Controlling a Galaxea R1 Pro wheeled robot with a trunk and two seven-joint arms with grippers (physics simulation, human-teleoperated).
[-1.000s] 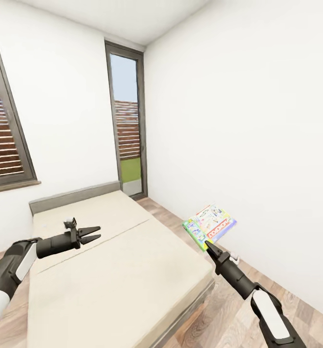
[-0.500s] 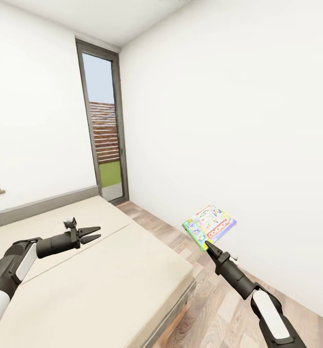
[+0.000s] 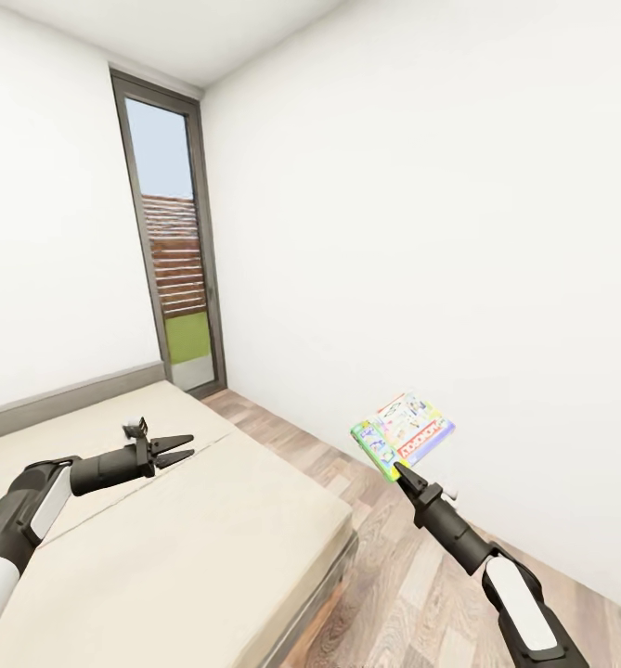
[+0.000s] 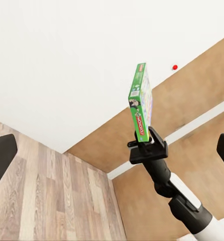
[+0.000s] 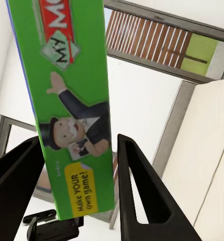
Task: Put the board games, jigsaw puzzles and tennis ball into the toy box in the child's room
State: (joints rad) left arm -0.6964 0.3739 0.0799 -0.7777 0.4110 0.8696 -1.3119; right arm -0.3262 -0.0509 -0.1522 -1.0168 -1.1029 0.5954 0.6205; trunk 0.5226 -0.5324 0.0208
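Right hand (image 3: 399, 469): clamped on the green-edged board game (image 3: 404, 430), held upright above its fingers (over the wood floor (image 3: 412, 594))
Left hand (image 3: 182, 446): fingers spread, nothing between them, above the bed (image 3: 189, 547)

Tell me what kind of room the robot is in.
Most likely a bedroom: a large low bed with a beige mattress and grey headboard, a wood-plank floor, plain white walls and a tall dark-framed window.
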